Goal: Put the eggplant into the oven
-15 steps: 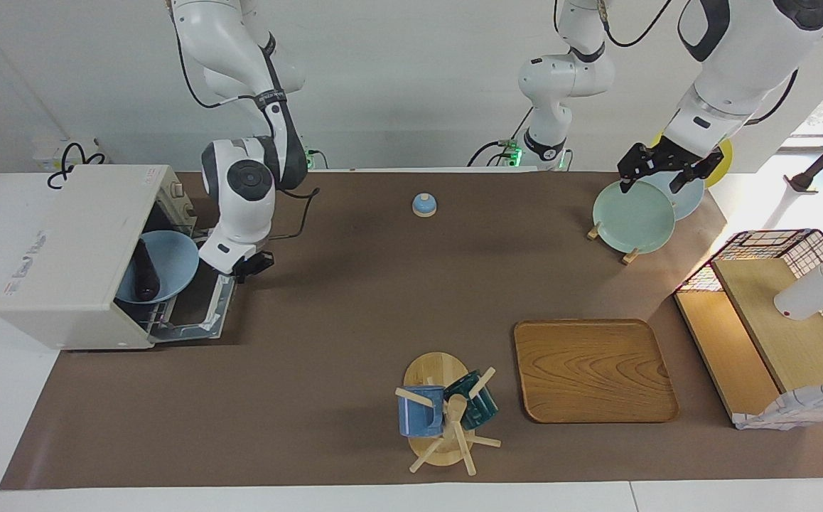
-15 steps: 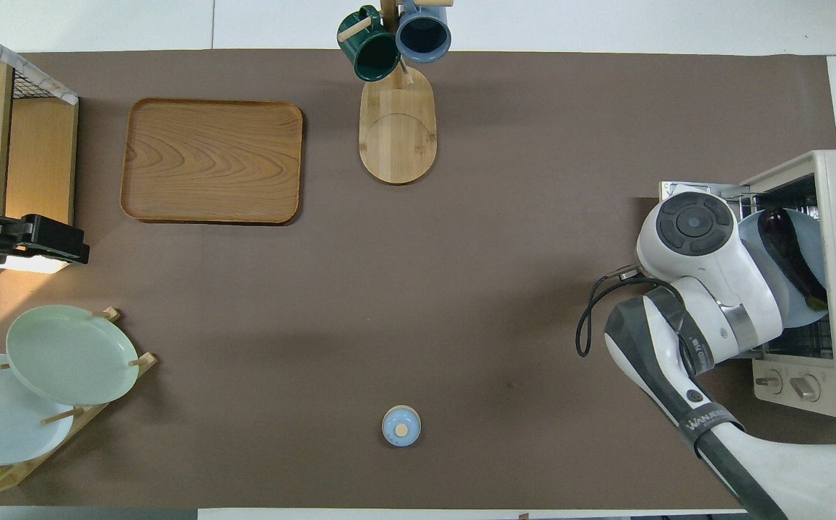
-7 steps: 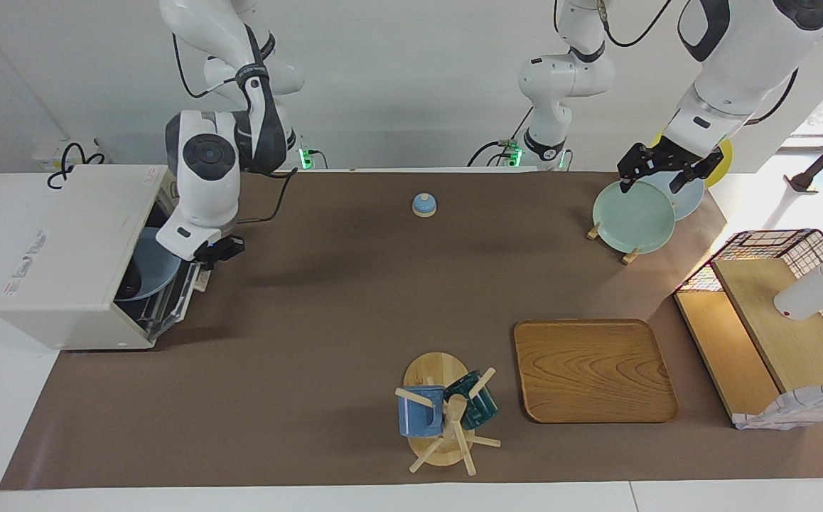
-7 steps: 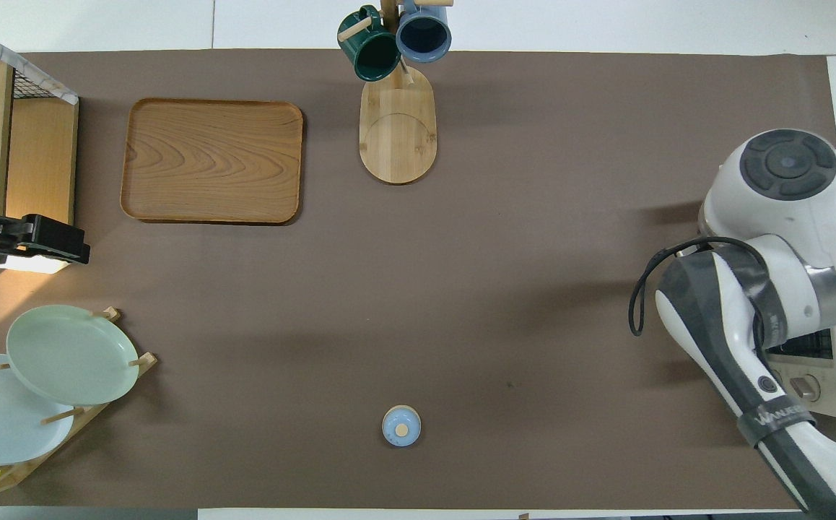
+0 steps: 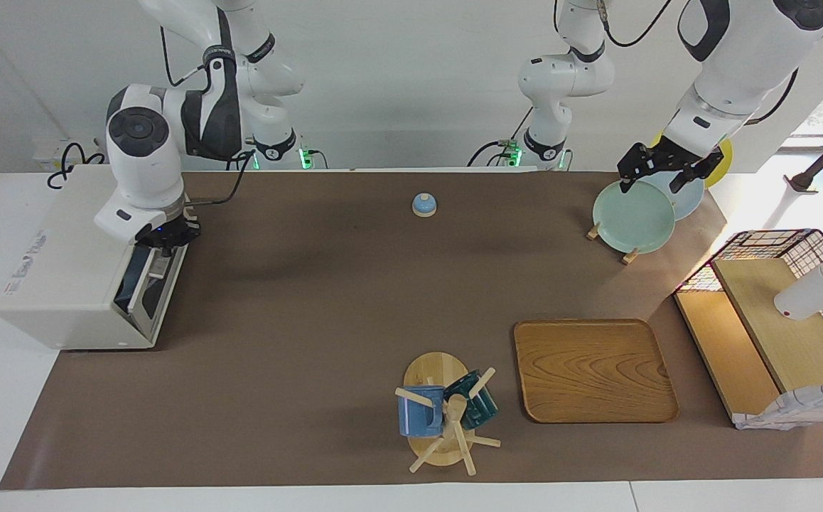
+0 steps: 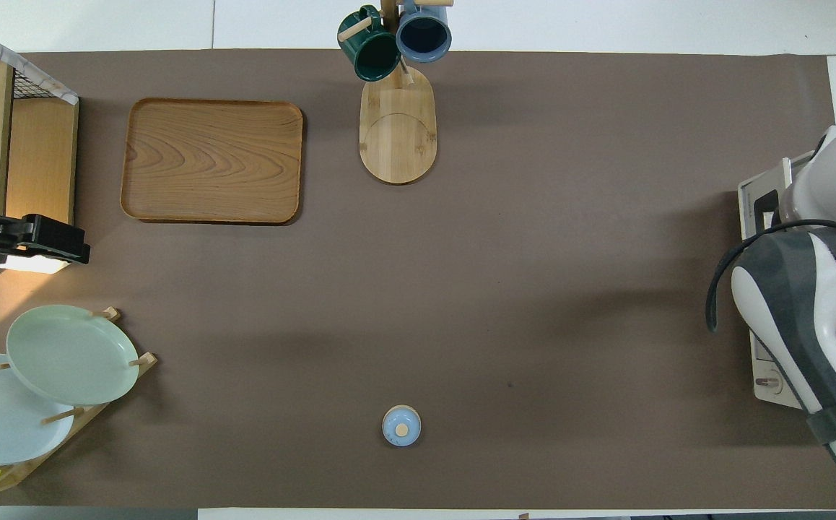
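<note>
One door nearly shut on the oven (image 5: 74, 263), right gripper (image 5: 163, 238) up against its top edge, probably pushing; fingers unreadable; eggplant hidden; left gripper (image 5: 660, 171) idle, spread over the plate rack (image 5: 632, 213).

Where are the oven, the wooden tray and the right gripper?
oven (image 5: 63, 263): facing view, white top panel.
wooden tray (image 5: 593, 370): facing view, middle of its bare floor.
right gripper (image 5: 163, 243): facing view, its tip at the oven door's upper edge.
</note>
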Controlling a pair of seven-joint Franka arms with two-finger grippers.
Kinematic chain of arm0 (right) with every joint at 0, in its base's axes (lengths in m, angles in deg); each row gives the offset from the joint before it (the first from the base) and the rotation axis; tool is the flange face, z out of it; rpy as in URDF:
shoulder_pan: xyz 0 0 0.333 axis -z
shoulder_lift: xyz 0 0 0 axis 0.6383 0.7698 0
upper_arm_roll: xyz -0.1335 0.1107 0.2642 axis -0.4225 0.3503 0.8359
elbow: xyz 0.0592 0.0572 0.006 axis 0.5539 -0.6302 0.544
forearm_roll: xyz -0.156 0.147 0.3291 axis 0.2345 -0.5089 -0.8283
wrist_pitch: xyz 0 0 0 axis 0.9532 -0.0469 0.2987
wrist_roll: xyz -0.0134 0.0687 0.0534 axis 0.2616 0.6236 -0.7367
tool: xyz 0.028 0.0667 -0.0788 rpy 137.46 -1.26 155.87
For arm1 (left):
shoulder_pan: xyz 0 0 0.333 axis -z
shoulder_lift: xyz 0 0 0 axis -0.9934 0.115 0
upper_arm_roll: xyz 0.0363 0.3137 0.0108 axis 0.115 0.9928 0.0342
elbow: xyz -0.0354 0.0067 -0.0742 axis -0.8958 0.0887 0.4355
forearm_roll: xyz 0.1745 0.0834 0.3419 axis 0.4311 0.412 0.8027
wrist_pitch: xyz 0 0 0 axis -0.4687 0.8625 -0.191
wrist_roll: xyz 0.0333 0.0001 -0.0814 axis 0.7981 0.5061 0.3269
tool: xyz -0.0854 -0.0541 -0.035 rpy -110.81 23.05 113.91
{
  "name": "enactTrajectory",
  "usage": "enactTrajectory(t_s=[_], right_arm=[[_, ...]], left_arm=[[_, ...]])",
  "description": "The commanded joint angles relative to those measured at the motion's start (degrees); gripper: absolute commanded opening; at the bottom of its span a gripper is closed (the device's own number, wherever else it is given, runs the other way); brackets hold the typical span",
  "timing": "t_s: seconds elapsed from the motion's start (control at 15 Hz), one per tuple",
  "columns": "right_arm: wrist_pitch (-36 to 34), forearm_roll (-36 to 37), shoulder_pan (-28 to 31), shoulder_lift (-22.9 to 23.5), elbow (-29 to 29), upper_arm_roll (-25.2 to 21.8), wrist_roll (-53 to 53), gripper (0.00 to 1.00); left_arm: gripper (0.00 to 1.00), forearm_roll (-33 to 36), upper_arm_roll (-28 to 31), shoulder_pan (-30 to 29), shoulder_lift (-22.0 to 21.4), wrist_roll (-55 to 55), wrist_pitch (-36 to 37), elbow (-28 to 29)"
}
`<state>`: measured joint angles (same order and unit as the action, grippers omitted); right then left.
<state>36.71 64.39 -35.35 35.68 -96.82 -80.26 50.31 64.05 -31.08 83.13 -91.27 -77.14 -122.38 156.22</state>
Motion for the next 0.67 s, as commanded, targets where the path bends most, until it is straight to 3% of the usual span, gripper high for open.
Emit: enactTrajectory(t_s=[0.0, 0.4, 0.54, 0.6], right_arm=[[-1.9, -0.6, 2.3, -0.4, -1.1, -0.1, -4.2, 0.00], [-6.9, -0.6, 3.6, -4.0, 0.2, -0.1, -6.9, 0.00], [-13.5, -4.2, 3.2, -3.8, 6.3, 0.3, -6.7, 0.00], [-16.9, -7.9, 3.2, -3.7, 9.3, 0.3, -6.5, 0.05]], left_arm=[[1.00, 0.5, -0.6, -0.7, -0.5, -0.4, 0.5, 0.1], [1.00, 0.5, -0.6, -0.7, -0.5, -0.4, 0.5, 0.1], [1.00, 0.5, -0.6, -0.7, -0.5, -0.4, 0.5, 0.1], [1.00, 0.5, -0.6, -0.7, -0.5, -0.4, 0.5, 0.1]])
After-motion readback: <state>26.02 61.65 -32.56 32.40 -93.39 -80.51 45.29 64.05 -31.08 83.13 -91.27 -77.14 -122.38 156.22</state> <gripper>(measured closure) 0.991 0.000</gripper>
